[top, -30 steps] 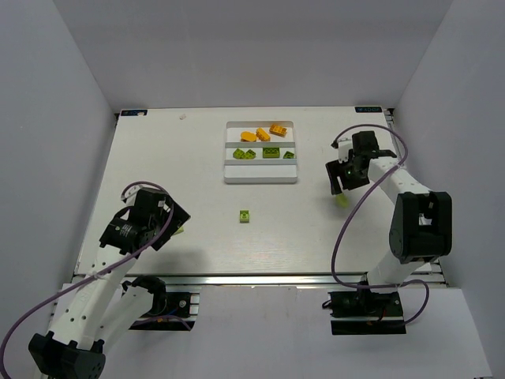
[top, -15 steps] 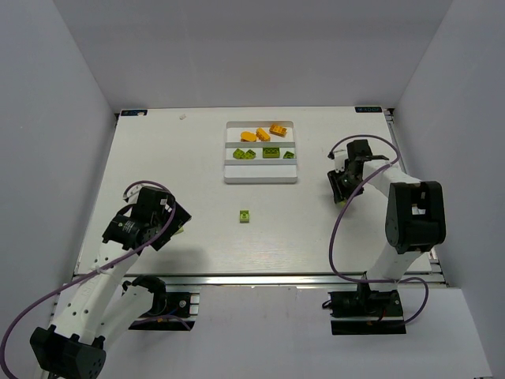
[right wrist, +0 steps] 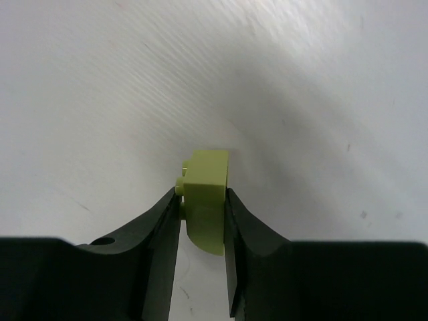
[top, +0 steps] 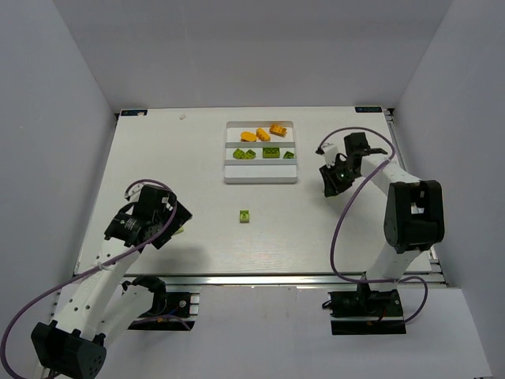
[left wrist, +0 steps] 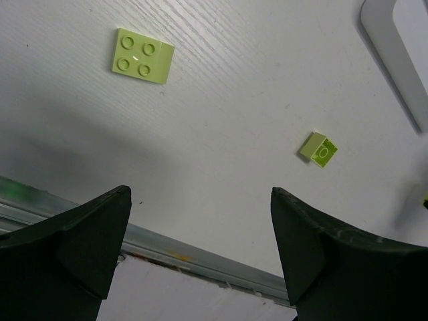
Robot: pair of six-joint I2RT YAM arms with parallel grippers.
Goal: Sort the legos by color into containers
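In the right wrist view my right gripper [right wrist: 202,192] is shut on a lime lego [right wrist: 207,175], held on its side just above the table. From above, that gripper [top: 330,184] hangs right of the white tray [top: 261,181], and its lego is hidden. The far container holds three orange legos [top: 263,133]; the middle one holds several green legos [top: 271,151]. A small green lego [top: 245,215] lies loose in front of the tray. My left gripper [left wrist: 200,194] is open near the table's front edge, with a lime four-stud lego [left wrist: 140,55] and the small green lego [left wrist: 319,148] ahead of it.
The metal front rail [left wrist: 167,251] of the table runs just under my left fingers. A corner of the tray [left wrist: 394,53] shows at the upper right of the left wrist view. Grey walls enclose the table on three sides.
My right gripper has shut on the lime lego and shifted left toward the tray. The left arm has barely moved and stays open.
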